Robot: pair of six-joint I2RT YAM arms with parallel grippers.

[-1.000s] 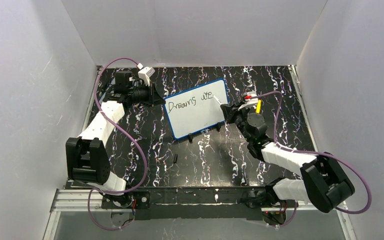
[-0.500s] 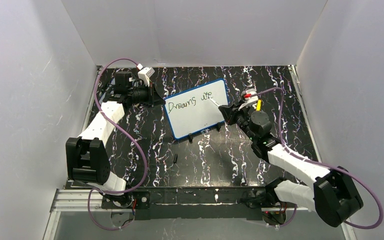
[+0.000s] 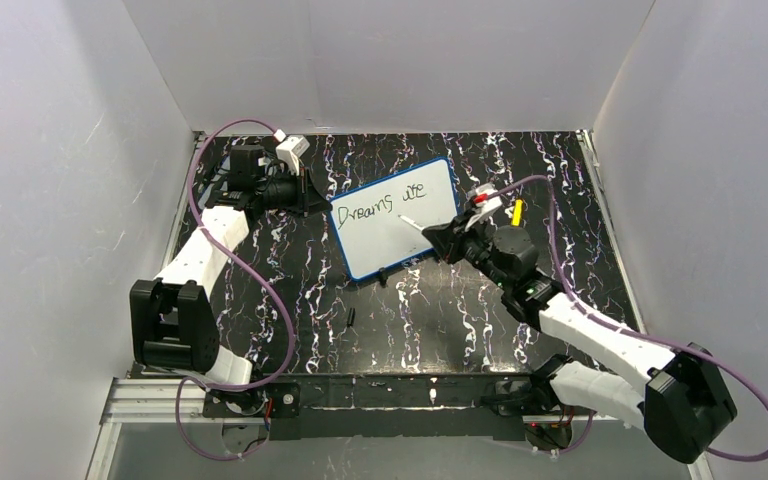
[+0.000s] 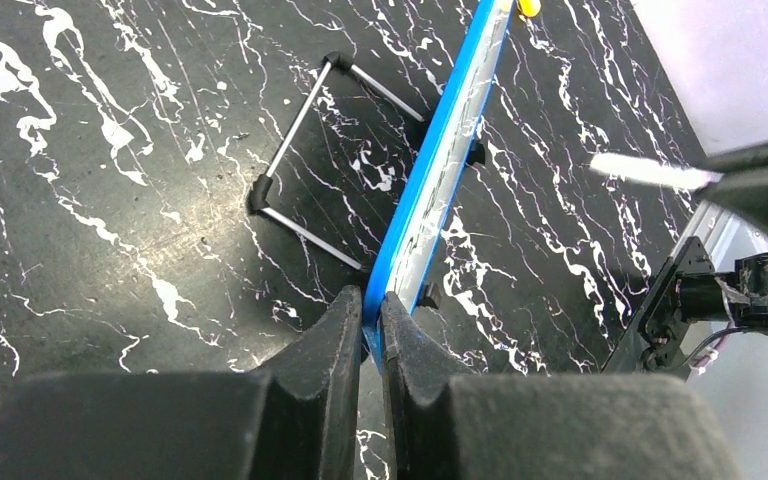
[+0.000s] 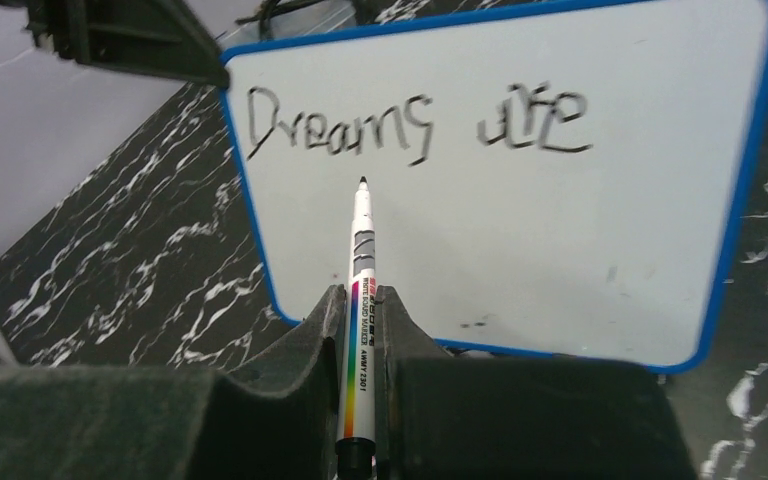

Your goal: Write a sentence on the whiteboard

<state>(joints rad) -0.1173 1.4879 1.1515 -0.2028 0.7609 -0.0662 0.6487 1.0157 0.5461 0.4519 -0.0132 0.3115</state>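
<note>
The whiteboard (image 3: 397,219), white with a blue rim, stands tilted on its wire stand mid-table. Its one written row (image 3: 377,203) reads "Dreams are", also seen in the right wrist view (image 5: 415,122). My left gripper (image 3: 318,200) is shut on the board's left blue rim (image 4: 440,170); the jaws pinch the edge (image 4: 372,312). My right gripper (image 3: 442,236) is shut on a white marker (image 5: 359,300) with a rainbow stripe. The marker's tip (image 5: 362,182) points at the blank board below "Dreams"; I cannot tell whether it touches.
A small black marker cap (image 3: 350,319) lies on the black marbled table in front of the board. A yellow object (image 3: 517,211) lies right of the board. White walls enclose the table on three sides.
My right gripper has moved left and down with the marker, from the end of "are" to below the first row. The left gripper holds still.
</note>
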